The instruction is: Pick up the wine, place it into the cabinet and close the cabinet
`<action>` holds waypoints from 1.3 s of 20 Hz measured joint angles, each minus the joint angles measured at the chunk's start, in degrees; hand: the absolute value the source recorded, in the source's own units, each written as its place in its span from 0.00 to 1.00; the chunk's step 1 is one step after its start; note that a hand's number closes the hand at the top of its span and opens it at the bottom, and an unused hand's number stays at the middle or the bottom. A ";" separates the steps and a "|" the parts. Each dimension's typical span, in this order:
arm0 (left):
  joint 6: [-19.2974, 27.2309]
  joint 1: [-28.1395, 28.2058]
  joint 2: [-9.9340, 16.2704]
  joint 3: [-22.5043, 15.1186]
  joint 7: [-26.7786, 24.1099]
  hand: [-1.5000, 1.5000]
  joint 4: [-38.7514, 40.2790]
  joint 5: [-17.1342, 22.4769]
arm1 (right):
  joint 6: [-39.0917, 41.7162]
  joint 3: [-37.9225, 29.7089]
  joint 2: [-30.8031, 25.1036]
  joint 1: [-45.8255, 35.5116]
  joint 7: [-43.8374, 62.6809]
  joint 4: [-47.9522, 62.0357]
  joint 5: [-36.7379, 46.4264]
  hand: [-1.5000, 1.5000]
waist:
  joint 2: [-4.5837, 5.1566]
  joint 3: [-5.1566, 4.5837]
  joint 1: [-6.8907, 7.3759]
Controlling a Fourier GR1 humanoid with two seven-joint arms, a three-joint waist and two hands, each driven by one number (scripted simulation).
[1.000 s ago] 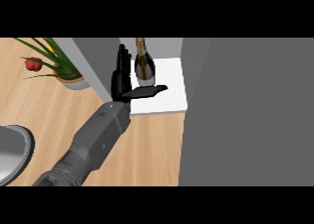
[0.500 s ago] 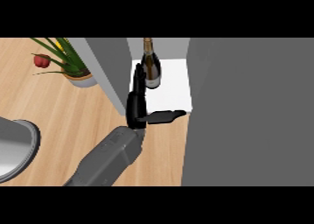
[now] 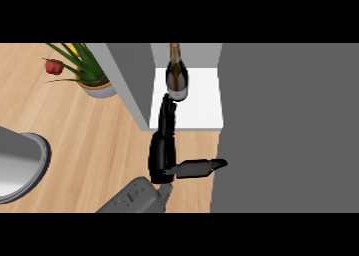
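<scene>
1. Head view: wine bottle (image 3: 177, 75) stands upright at upper centre, on the white cabinet shelf (image 3: 200, 107), between the grey cabinet wall at left and the grey door (image 3: 293, 127) at right.
2. One robot hand (image 3: 164, 150), centre frame; which side cannot be told. Fingers straight, pointing up toward the bottle's base, thumb out right; holds nothing.
3. Potted plant (image 3: 84, 70) upper left on the wooden desk (image 3: 78, 130).

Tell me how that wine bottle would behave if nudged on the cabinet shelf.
The wine bottle stands tall and narrow on the white shelf, so a push high up would probably tip it. Its round body would likely roll once down. It looks glossy like glass, so probably rigid, slippery and breakable.
</scene>
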 measured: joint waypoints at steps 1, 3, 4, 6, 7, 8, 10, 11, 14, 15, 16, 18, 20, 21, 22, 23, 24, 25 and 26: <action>0.22 0.71 0.02 0.07 0.28 0.00 -1.01 -0.61 | -0.02 0.91 0.37 0.77 -0.57 -0.18 0.24 0.00 | 0.03 0.00 -0.04; 1.65 3.60 1.30 -1.05 1.66 0.00 -6.15 -2.05 | 0.81 -0.24 0.04 1.88 -1.91 -0.12 0.20 0.00 | 0.03 0.00 0.04; 2.71 4.56 1.63 -1.49 2.55 0.00 -8.32 -2.84 | 0.83 -0.88 -0.29 1.49 -1.59 -0.18 0.08 0.00 | 0.04 0.00 0.05; 4.88 7.13 2.62 -3.07 4.03 0.00 -13.00 -4.71 | 0.98 -1.28 -0.56 1.42 -1.42 -0.19 0.03 0.00 | 0.03 0.00 0.10; 5.41 8.60 3.18 -3.58 4.28 0.00 -14.71 -5.43 | 0.43 -1.37 -0.62 0.45 -0.48 -0.27 -0.03 0.00 | 0.03 0.00 0.13; 5.88 9.55 3.69 -3.52 4.82 0.00 -16.11 -6.06 | 0.70 -1.04 -0.39 1.13 -1.16 -0.25 0.02 0.00 | 0.05 -0.01 0.09; 6.79 12.76 4.54 -4.49 4.85 0.00 -19.62 -7.72 | 1.08 -1.40 -0.57 1.05 -1.46 -0.09 0.01 0.00 | 0.07 -0.01 0.12; 7.14 14.02 4.65 -5.05 4.93 0.00 -21.09 -8.43 | 1.03 -1.27 -0.61 0.99 -1.14 -0.23 -0.08 0.00 | 0.08 -0.01 0.09; 7.52 17.00 7.13 -5.83 6.32 0.00 -27.31 -9.73 | 1.60 -1.29 -0.76 0.84 -1.20 0.00 -0.15 0.00 | 0.09 0.00 0.13; 7.09 18.31 8.19 -6.24 6.28 0.00 -28.80 -10.05 | 2.18 -1.79 -1.12 0.87 -1.12 0.15 -0.47 0.00 | 0.10 -0.02 0.13; 6.19 19.88 9.54 -6.36 5.80 0.00 -30.17 -10.09 | 2.47 -1.28 -0.99 1.06 -0.96 0.18 -0.61 0.00 | 0.10 -0.01 0.14; 5.80 21.14 11.22 -6.83 6.44 0.00 -32.75 -10.73 | 3.04 -0.53 -0.60 2.15 -0.88 0.02 -0.99 1.00 | 0.09 -0.01 0.03; 5.26 23.42 13.58 -7.97 6.62 0.00 -35.90 -11.44 | 4.02 -0.49 -0.85 2.23 -0.48 0.43 -1.52 1.00 | 0.09 0.01 0.11; 5.24 23.97 15.09 -8.21 7.45 0.00 -38.07 -11.71 | 4.24 -0.11 -0.90 1.77 0.03 0.82 -1.65 1.00 | 0.09 0.01 0.16; 4.22 25.05 16.33 -8.05 7.34 0.00 -39.22 -11.47 | 4.72 0.39 -0.94 2.03 0.10 1.07 -1.72 1.00 | 0.09 0.01 0.14; 3.85 25.93 17.84 -8.17 7.82 0.00 -41.04 -11.59 | 5.19 0.83 -0.92 2.27 0.04 1.29 -1.79 1.00 | 0.09 0.01 0.14; 2.87 26.74 19.39 -7.74 7.99 0.00 -42.50 -11.43 | 5.78 0.58 -1.19 2.33 -0.03 1.47 -1.94 1.00 | 0.10 0.01 0.12; 1.87 27.59 20.77 -7.52 8.00 0.00 -43.62 -11.35 | 6.07 0.91 -1.38 2.23 0.50 1.52 -2.06 1.00 | 0.11 0.00 0.10; 0.87 28.58 22.07 -7.35 7.92 0.00 -44.94 -11.25 | 6.26 1.36 -1.38 1.87 0.77 1.66 -2.13 1.00 | 0.11 -0.01 0.13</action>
